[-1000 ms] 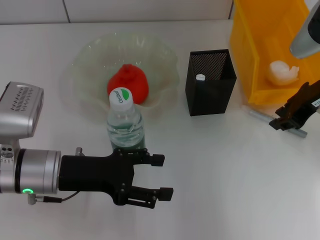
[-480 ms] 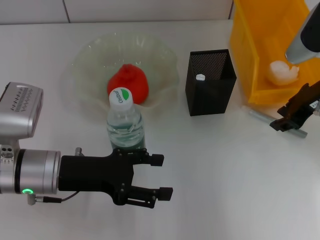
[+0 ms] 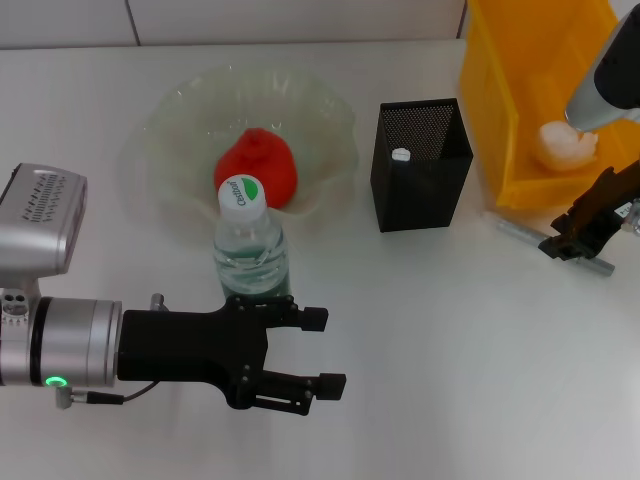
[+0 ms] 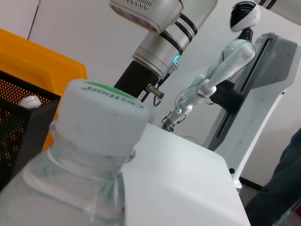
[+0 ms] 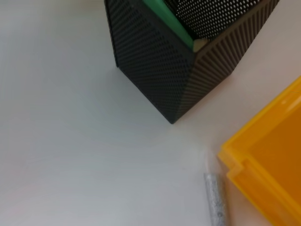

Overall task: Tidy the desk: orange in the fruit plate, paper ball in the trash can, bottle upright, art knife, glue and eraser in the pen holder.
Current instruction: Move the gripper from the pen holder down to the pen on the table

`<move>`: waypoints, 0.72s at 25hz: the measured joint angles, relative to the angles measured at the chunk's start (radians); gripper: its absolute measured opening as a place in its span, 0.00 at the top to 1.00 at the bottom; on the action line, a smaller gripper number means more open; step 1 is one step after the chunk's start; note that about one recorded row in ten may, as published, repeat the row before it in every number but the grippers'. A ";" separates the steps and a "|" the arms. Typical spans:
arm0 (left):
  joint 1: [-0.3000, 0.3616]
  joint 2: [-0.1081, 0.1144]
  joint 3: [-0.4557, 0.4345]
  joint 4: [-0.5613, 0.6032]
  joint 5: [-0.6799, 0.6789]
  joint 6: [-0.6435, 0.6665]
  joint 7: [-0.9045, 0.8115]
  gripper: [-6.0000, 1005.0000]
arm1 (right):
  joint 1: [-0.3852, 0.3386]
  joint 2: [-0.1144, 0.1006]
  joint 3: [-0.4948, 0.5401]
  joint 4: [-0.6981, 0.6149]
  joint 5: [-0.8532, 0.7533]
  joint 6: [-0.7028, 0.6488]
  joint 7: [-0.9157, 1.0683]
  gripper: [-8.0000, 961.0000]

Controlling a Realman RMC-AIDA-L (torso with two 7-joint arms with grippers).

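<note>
Head view: a clear plastic water bottle with a white-and-green cap (image 3: 247, 240) stands upright on the white counter (image 3: 450, 380), just in front of the ruffled clear glass fruit plate (image 3: 180, 110) that holds the red-orange fruit (image 3: 262, 165). The left pincer (image 3: 300, 350), fingers spread and gripping nothing, hovers above the counter just in front of the bottle's base, exactly as it did a second ago.

The change is on the far right. The right pincer (image 3: 578, 232) has crept a little over the last second, edging along the slim silver-grey art knife (image 3: 520, 233), which lies flat on the counter at the foot of the yellow plastic trash bin (image 3: 500, 110). Whether its fingers are spread or closed cannot be told from these views. The right wrist view shows the knife's end (image 5: 216, 202) lying beside the bin's corner, near the black mesh pen holder (image 5: 160, 70).

A white crumpled paper ball (image 3: 562, 143) lies inside the bin, and the pen holder (image 3: 418, 170) already shows a white-topped item (image 3: 401, 155) inside, with a green edge in the wrist view.

By the look of things, fruit, paper and bottle are dealt with, and the knife is the item now being approached; lying so close to the bin wall, it may be awkward to grasp.
</note>
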 joint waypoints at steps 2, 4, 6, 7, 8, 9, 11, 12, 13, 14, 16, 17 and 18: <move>0.000 0.000 0.000 0.000 0.000 0.000 -0.001 0.13 | 0.003 0.000 -0.001 0.011 0.000 0.007 0.000 0.68; 0.000 0.000 0.000 0.000 0.000 0.000 -0.001 0.13 | 0.006 0.000 -0.001 0.021 0.000 0.011 0.000 0.68; -0.001 0.000 0.000 0.000 0.000 0.000 -0.002 0.13 | 0.012 -0.001 -0.001 0.042 0.000 0.025 0.000 0.68; -0.001 0.000 0.000 0.000 0.000 0.000 -0.002 0.13 | 0.013 -0.001 -0.001 0.054 0.000 0.036 -0.002 0.68; -0.001 0.000 0.000 0.000 0.000 0.000 -0.002 0.13 | 0.013 -0.001 -0.001 0.054 0.000 0.036 -0.002 0.68; -0.001 0.000 0.000 0.000 -0.001 0.000 -0.003 0.13 | 0.013 -0.001 -0.001 0.058 0.000 0.040 -0.003 0.68; -0.001 0.000 0.000 0.000 -0.001 0.000 -0.003 0.13 | 0.014 -0.001 -0.001 0.062 -0.001 0.043 -0.004 0.68; -0.001 0.000 0.000 0.000 -0.001 0.000 -0.003 0.13 | 0.014 -0.001 -0.001 0.063 -0.001 0.044 -0.005 0.68; 0.000 0.000 0.000 0.000 -0.001 0.000 -0.003 0.13 | 0.014 -0.001 -0.001 0.063 -0.001 0.044 -0.005 0.68; 0.000 0.000 0.000 0.000 -0.001 0.000 -0.003 0.13 | 0.014 -0.001 -0.001 0.064 -0.001 0.044 -0.005 0.68; 0.000 0.000 0.000 0.000 -0.001 0.000 -0.004 0.13 | 0.014 -0.001 -0.001 0.066 -0.001 0.045 -0.005 0.68; -0.001 0.000 0.000 0.000 -0.001 0.000 -0.003 0.13 | 0.014 -0.002 -0.001 0.068 -0.001 0.045 -0.005 0.68; -0.001 0.000 0.000 0.000 -0.001 0.000 -0.003 0.13 | 0.014 -0.002 -0.001 0.068 -0.001 0.045 -0.005 0.68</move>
